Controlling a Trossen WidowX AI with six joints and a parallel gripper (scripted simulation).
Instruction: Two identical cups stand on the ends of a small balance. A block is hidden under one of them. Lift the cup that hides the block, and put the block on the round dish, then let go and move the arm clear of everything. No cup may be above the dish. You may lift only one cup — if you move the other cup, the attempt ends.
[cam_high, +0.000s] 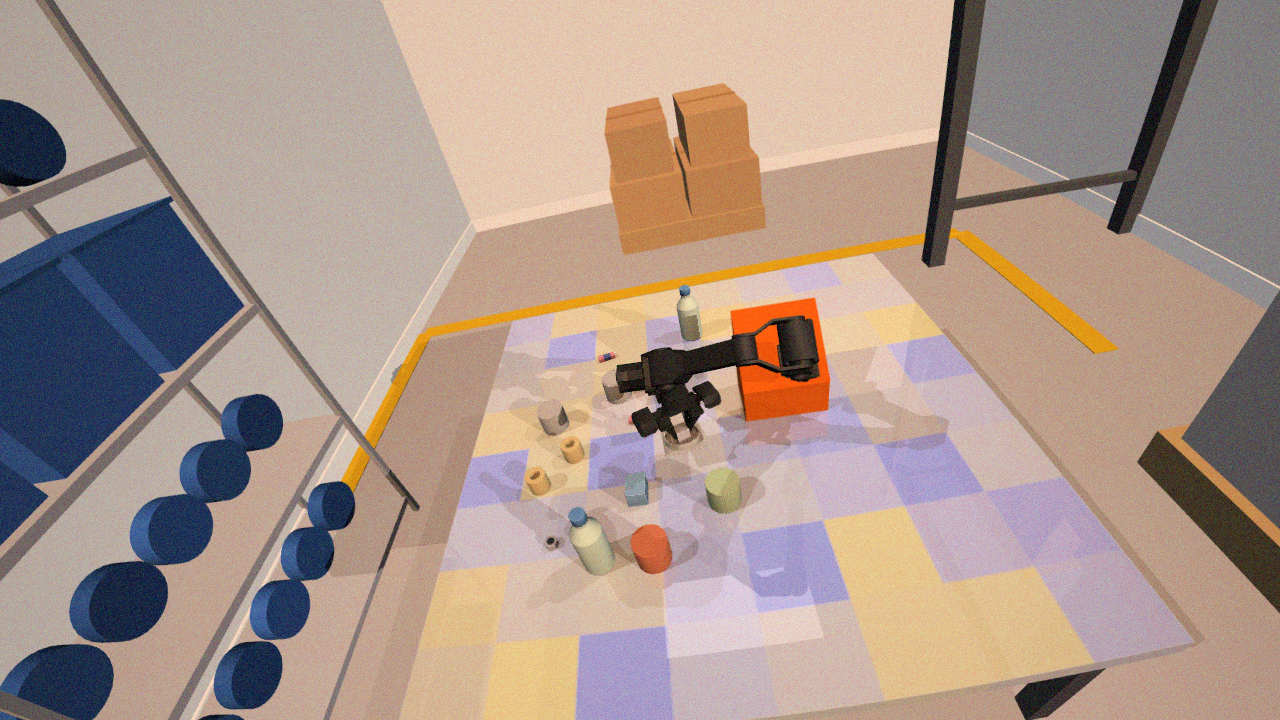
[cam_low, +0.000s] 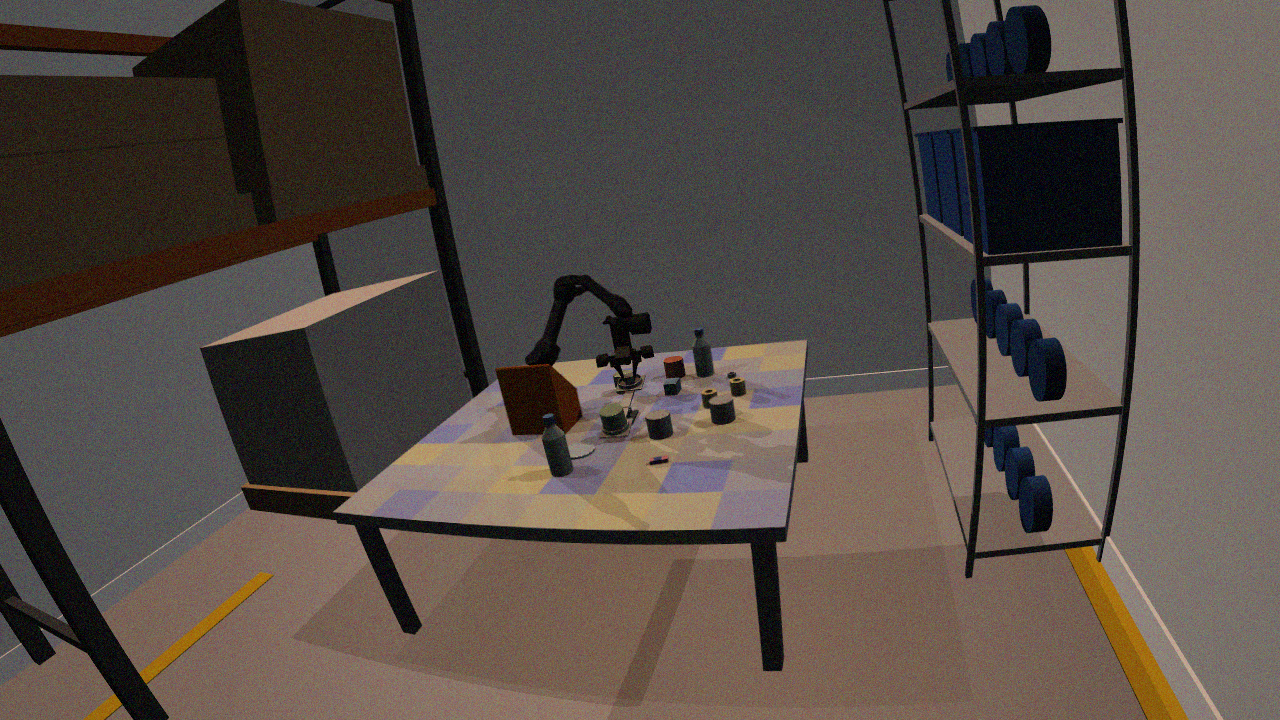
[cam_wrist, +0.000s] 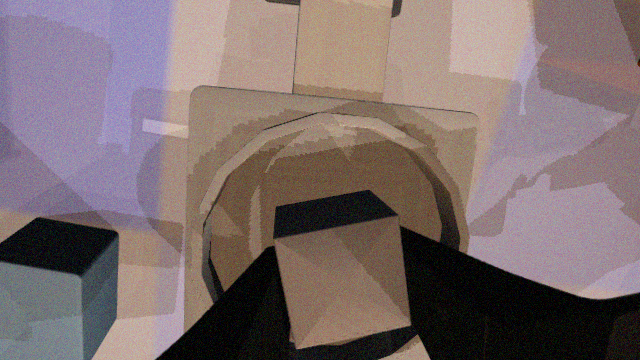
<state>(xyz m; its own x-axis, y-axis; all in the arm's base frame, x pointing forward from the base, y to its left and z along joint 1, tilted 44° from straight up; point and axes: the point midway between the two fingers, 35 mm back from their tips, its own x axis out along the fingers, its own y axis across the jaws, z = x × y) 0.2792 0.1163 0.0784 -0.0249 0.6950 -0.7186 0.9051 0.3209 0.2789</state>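
My gripper (cam_high: 680, 428) (cam_low: 626, 377) (cam_wrist: 335, 249) is low over one end of the balance and shut on the tan block (cam_wrist: 340, 270). The block sits in the round recess of the square pan (cam_wrist: 212, 117), with a dark finger on each side. The balance beam (cam_wrist: 340, 45) runs away from it. A yellow-green cup (cam_high: 722, 489) stands on the table in front of the pan. The other cup (cam_low: 613, 417) stands on the far pan; my arm hides it in the top view. The pale round dish (cam_low: 581, 452) lies beside a bottle.
An orange box (cam_low: 537, 398) carries the arm's base. A blue-grey cube (cam_high: 636, 488) (cam_wrist: 45, 295) lies close to the pan. Two bottles (cam_high: 687, 313) (cam_high: 590, 541), a red cylinder (cam_high: 650, 548) and several small grey and tan cylinders (cam_high: 552, 416) stand around.
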